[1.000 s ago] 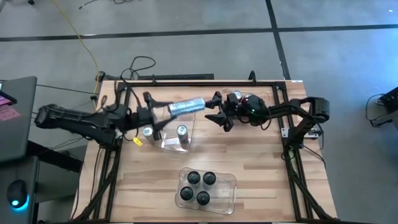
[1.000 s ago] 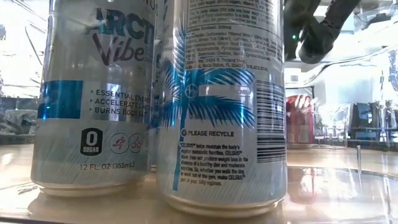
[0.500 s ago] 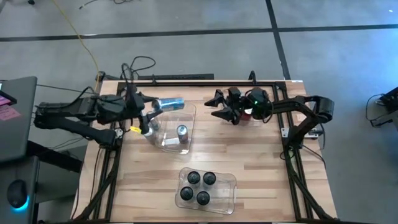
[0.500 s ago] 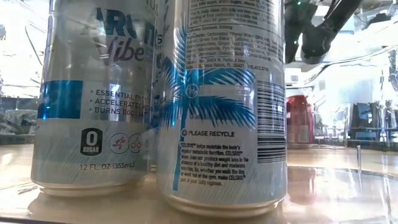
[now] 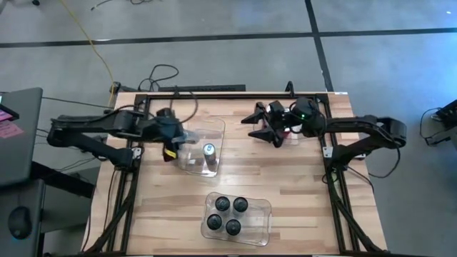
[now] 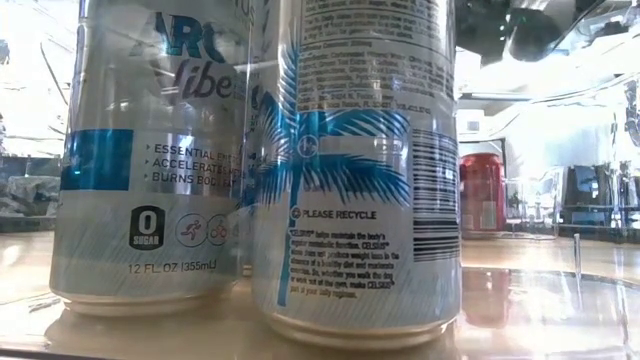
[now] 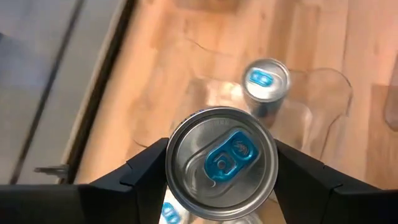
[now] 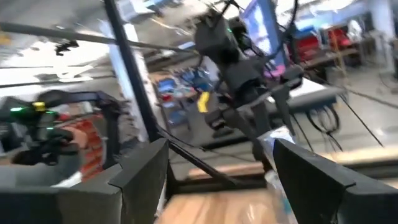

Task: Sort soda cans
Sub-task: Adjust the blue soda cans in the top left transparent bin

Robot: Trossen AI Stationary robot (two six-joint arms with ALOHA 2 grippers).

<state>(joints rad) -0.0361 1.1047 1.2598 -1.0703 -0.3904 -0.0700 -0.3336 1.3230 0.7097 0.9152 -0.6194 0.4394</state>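
Observation:
My left gripper (image 5: 176, 141) is shut on a silver-blue soda can (image 7: 221, 163) with a blue tab, over the left part of a clear bin (image 5: 214, 134). Another silver-blue can (image 5: 208, 150) stands on its base in that bin and also shows in the left wrist view (image 7: 266, 84). The low view shows two silver-blue cans (image 6: 150, 160) (image 6: 360, 170) standing close up, and a red can (image 6: 482, 192) behind them. My right gripper (image 5: 266, 131) is open and empty at the far right, and its spread fingers show in its wrist view (image 8: 221, 180). My left gripper pinches the can between its two fingers, on opposite sides of the wall just below the top rim (image 7: 169, 163). The fingers come from above, pointing down. The can hangs tilted in the air with its top up.
A second clear bin (image 5: 263, 208) near the front edge holds four dark cans (image 5: 227, 214). A third clear bin (image 5: 300, 114) lies under my right arm at the far right. Bare wood lies between the bins.
My left gripper has swung toward the table's left edge with the silver-blue can. It has turned from level to pointing down, so the can, which lay level, now hangs tilted over the bin. My right gripper has drawn back toward the right edge, staying open.

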